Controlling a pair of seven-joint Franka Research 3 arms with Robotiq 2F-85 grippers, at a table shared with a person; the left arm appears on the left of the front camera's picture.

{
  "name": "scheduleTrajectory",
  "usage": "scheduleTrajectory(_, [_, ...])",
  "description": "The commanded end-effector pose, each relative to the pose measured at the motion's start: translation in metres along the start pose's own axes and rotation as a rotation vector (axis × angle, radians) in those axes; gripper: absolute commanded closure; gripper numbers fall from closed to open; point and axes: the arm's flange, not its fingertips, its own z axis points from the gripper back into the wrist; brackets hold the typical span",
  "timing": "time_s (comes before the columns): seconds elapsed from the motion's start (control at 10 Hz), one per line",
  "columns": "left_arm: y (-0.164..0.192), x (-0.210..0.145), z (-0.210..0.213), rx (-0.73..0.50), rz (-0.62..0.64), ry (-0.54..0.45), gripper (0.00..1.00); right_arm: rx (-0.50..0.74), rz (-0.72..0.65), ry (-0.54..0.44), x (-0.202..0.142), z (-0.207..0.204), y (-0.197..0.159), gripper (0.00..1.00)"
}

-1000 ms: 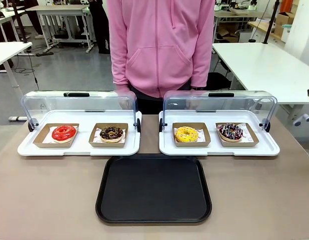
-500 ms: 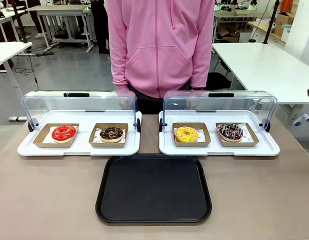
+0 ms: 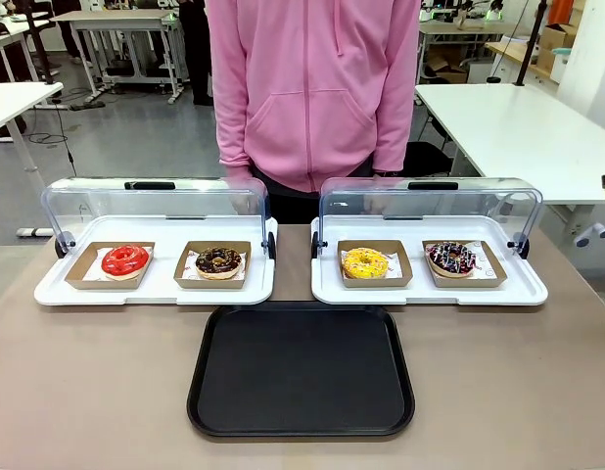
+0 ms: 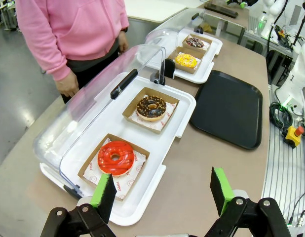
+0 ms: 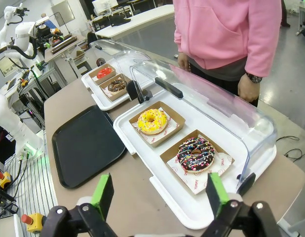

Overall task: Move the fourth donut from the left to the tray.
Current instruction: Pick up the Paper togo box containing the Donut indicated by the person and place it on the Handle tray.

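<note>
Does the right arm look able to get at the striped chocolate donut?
Probably yes: the clear lid is tipped back, and the open right pincer faces the striped donut with nothing between.

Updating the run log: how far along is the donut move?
Done: nothing. The striped chocolate donut sits in its holder on the right white tray. In hand: nothing; left gripper and right gripper are open. Left: grasp it, carry it to the black tray.

The fourth donut (image 5: 196, 154) has a glossy dark chocolate glaze, and its holder (image 5: 168, 156) is plain matt brown cardboard. The tray (image 3: 301, 370) looks like smooth black plastic with a soft sheen. The lid (image 3: 430, 211) is clear shiny plastic, white tray (image 3: 420, 294) under it smooth plastic too. And the pads (image 5: 102, 194) on my right gripper (image 5: 156, 195): matt green.
</note>
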Motion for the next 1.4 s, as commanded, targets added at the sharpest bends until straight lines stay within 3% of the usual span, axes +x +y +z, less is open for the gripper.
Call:
scheduleTrajectory(0.0, [0.0001,0.0019,0.0010,-0.005,0.000,-0.015,0.00,-0.001,0.015,-0.030,0.0021,-0.0015,-0.0014,0.00])
scheduleTrajectory(1.3, [0.0001,0.0019,0.0010,-0.005,0.000,-0.015,0.00,-0.001,0.015,-0.030,0.0021,-0.0015,-0.0014,0.00])
